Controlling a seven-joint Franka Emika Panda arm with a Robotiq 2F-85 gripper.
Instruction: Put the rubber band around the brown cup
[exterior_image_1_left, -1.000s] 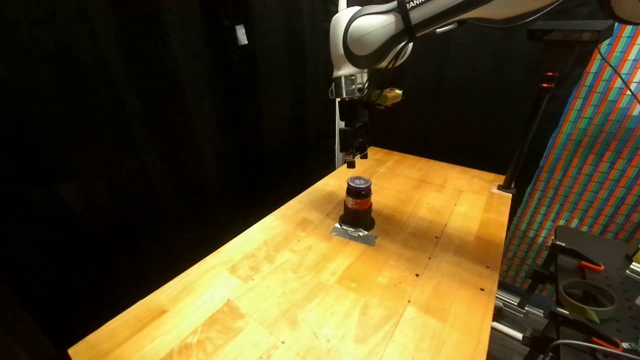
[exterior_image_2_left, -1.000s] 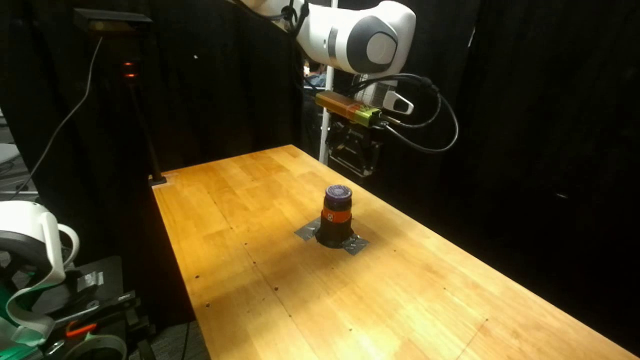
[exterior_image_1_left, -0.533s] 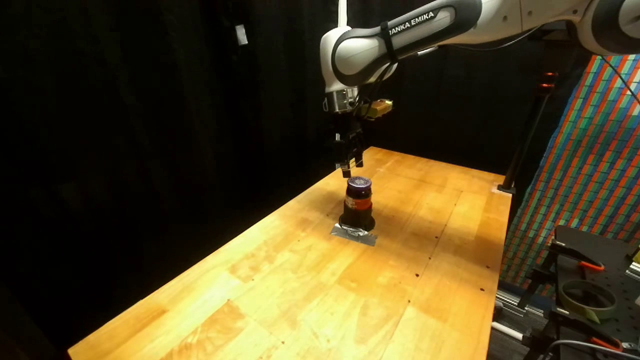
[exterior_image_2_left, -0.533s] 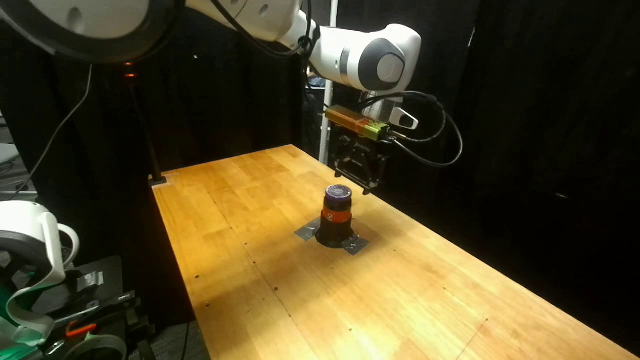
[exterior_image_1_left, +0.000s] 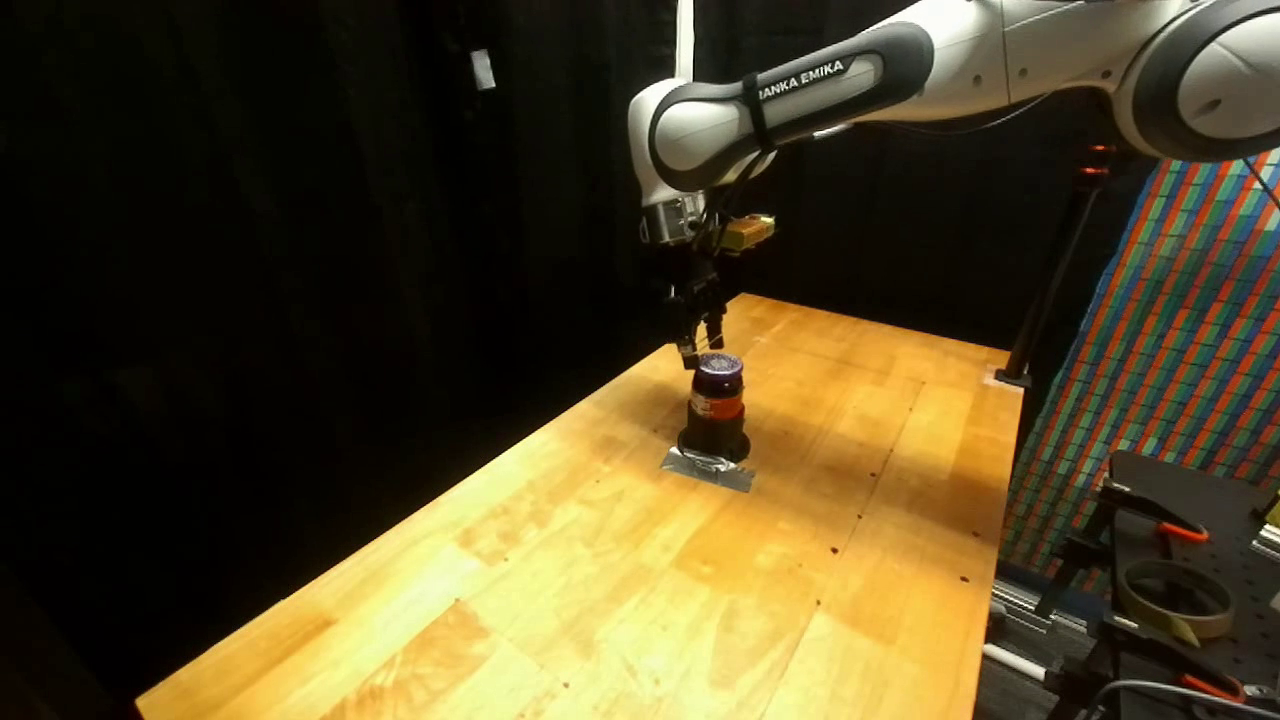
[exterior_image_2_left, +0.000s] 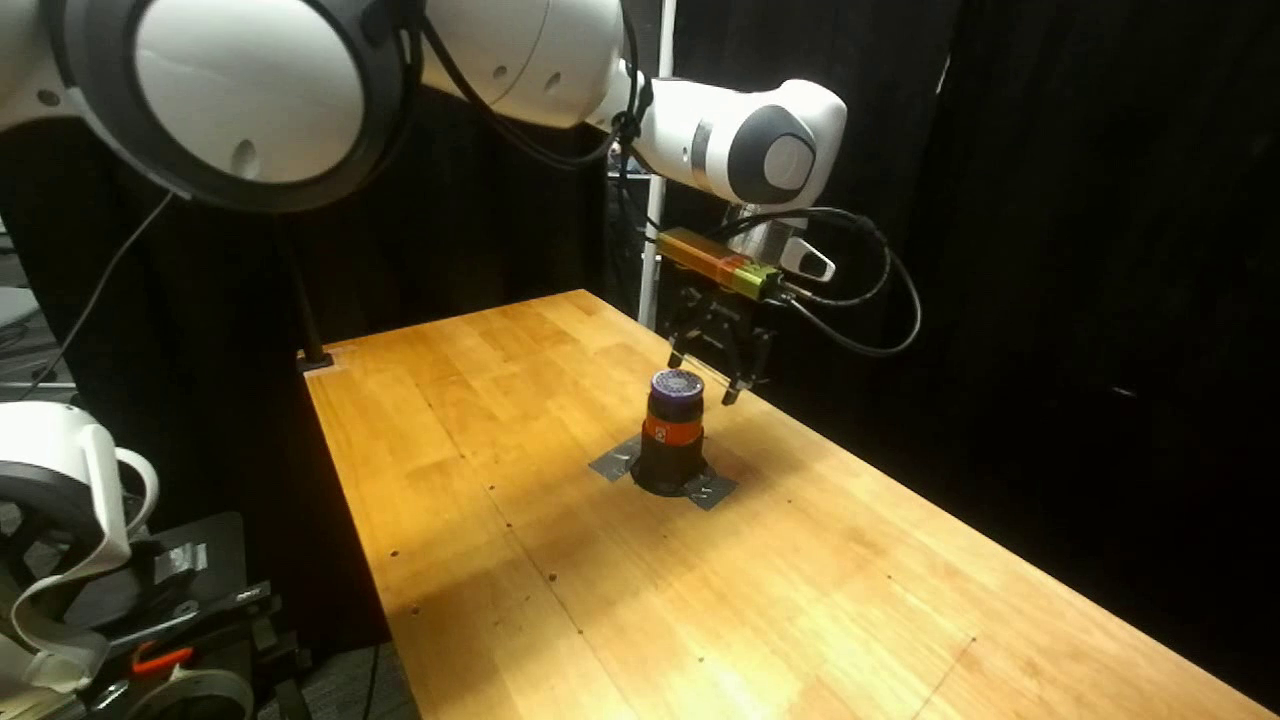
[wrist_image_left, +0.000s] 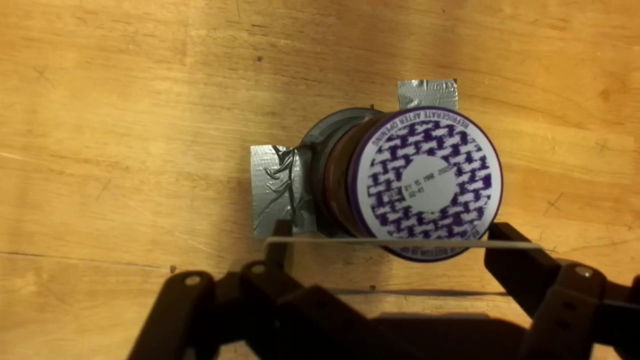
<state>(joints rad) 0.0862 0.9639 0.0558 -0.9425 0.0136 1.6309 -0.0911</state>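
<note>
The brown cup (exterior_image_1_left: 718, 405) is a dark jar with an orange-red stripe and a purple-white lid. It stands upright in a black base on the table, and also shows in an exterior view (exterior_image_2_left: 672, 432) and the wrist view (wrist_image_left: 427, 182). My gripper (wrist_image_left: 391, 234) is open. A thin pale rubber band (wrist_image_left: 365, 242) is stretched between its two fingers. In the wrist view the band crosses over the lower edge of the lid. In the exterior views the fingertips (exterior_image_2_left: 704, 380) are close to lid height, beside the lid. Whether they touch it cannot be told.
Grey tape strips (wrist_image_left: 280, 190) fix the black base to the wooden table (exterior_image_2_left: 850, 560). A thin black stand (exterior_image_1_left: 1050, 270) rises at a far table corner. A side cart with a tape roll (exterior_image_1_left: 1178, 598) stands beyond the table edge.
The arm has come down, bringing the gripper and the stretched band from well above the lid to about its height. The cup has not moved.
</note>
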